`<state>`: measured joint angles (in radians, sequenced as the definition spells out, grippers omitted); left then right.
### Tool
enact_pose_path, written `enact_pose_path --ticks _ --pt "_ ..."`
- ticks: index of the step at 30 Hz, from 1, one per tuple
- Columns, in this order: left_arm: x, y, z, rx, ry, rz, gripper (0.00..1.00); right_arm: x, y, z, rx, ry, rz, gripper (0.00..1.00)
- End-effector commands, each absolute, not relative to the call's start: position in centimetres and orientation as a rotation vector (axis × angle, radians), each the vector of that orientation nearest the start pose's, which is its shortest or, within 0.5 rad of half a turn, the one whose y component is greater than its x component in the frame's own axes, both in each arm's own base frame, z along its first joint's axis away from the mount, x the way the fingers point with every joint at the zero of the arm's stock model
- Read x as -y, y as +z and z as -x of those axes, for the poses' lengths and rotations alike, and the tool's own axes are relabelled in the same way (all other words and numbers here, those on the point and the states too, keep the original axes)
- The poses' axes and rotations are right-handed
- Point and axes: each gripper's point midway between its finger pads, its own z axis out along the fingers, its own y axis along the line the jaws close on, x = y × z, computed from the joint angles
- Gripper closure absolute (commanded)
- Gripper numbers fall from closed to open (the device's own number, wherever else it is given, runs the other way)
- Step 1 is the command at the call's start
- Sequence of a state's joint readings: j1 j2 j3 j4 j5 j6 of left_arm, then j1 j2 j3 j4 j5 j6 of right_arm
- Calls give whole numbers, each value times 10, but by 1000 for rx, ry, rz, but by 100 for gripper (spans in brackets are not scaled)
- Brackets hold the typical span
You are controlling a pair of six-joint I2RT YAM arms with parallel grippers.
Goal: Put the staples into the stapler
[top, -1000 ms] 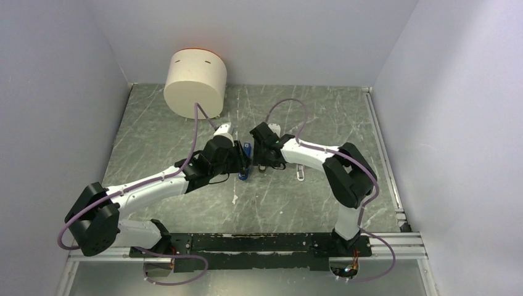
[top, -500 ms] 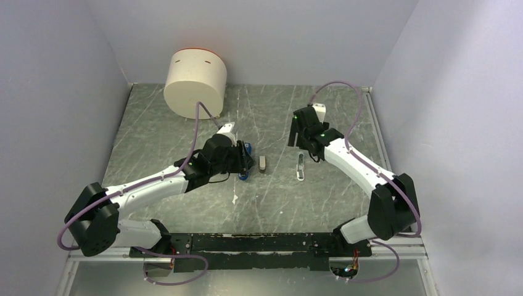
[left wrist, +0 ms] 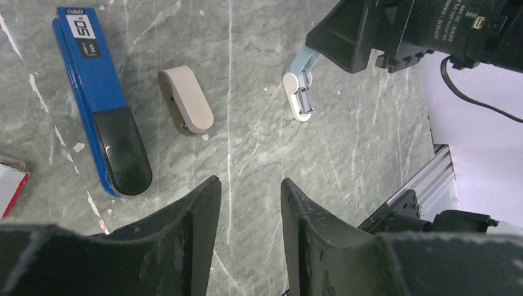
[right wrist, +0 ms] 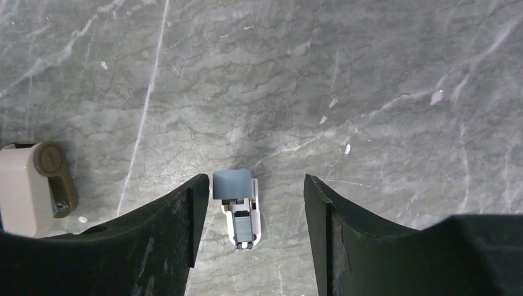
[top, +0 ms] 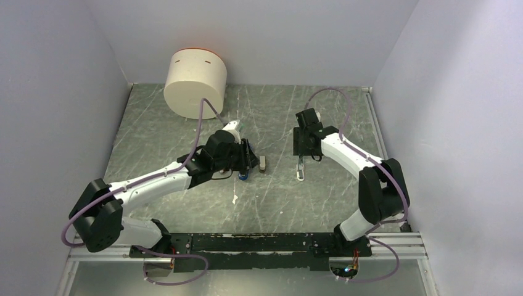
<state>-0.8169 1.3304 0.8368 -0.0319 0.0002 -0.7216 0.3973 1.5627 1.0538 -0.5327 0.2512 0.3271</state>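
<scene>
1. right gripper (right wrist: 251, 183): jaws are set wide apart and nothing is gripped. The matt black fingers (right wrist: 166, 234) are placed either side of the small white stapler (right wrist: 238, 206), with bare table showing on both sides. Change noted: a second ago this gripper was crowded against the other at mid-table. It has since been swung out to the right and brought over this stapler.
2. left gripper (left wrist: 249, 185): jaws are parted by a narrow gap, with nothing held. It has been turned slightly, over much the same spot.
3. stapler (left wrist: 102, 105): laid flat between the right fingers, touched by neither gripper. It is small and white, with its pale-blue lid open. Its silver channel is exposed.
4. staples (left wrist: 11, 185): only a red corner of the box with a pale edge is seen, near the black end of a blue bar. No loose block can be made out.
5. tan oblong piece (left wrist: 186, 98): smooth and round-ended, with a brown underside. It was uncovered when the arms were parted.
6. table (left wrist: 370, 154): grey-green, marble-veined, flecked.

Assessment: with neither task item in hand, loading is judged not begun.
</scene>
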Motion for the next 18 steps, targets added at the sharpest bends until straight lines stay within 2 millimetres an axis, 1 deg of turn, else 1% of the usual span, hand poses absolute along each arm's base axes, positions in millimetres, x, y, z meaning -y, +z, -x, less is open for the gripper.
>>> enact_pose_path --ticks 1,4,10,14,18 --pt "313 158 -259 -2249 -881 -116 55 -115 77 -344 -2573 1 52 39" --pt "314 158 -260 -2261 -867 -129 55 -120 74 -343 -2590 32 67 43" --pt "325 158 -257 -2269 -920 -179 54 -121 67 -340 -2606 47 71 55" --pt "334 157 -252 -2272 -981 -202 53 -121 66 -340 -2607 45 76 59" --pt "335 155 -251 -2277 -991 -203 52 -120 66 -342 -2600 38 87 62"
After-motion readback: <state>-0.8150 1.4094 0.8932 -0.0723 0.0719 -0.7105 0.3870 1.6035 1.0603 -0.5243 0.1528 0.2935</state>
